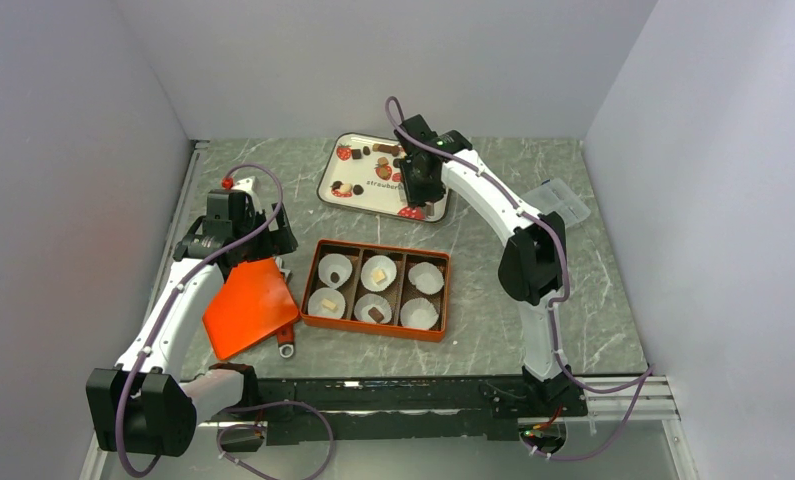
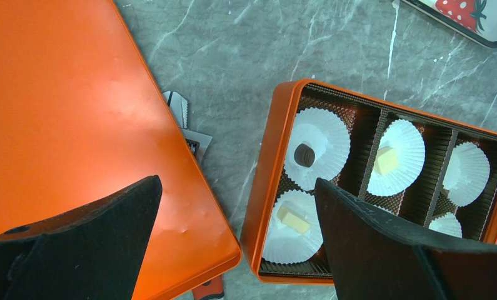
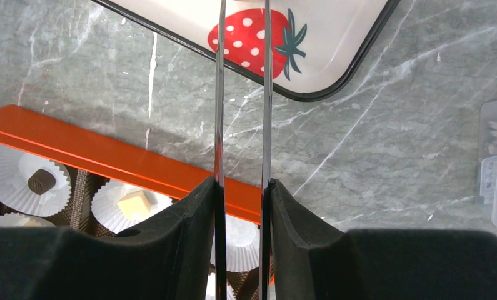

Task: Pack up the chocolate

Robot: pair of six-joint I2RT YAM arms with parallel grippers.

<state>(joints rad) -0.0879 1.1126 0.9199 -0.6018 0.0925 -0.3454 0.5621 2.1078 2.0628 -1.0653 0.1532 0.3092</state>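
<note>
About two-thirds done: chocolate [image 2: 304, 154] seated in four of six paper cups [image 2: 330, 131] in the box [image 2: 266, 181], two right-hand cups bare, more waiting on the tray [image 3: 333, 37]. Left gripper [image 2: 236, 184] spread wide beside the box; right gripper [image 3: 242, 37] over the tray edge, blades nearly together, grasp unclear.

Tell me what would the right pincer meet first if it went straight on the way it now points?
The right pincer would first meet the white tray, at the red strawberry print; how far above it stands is unclear.
</note>
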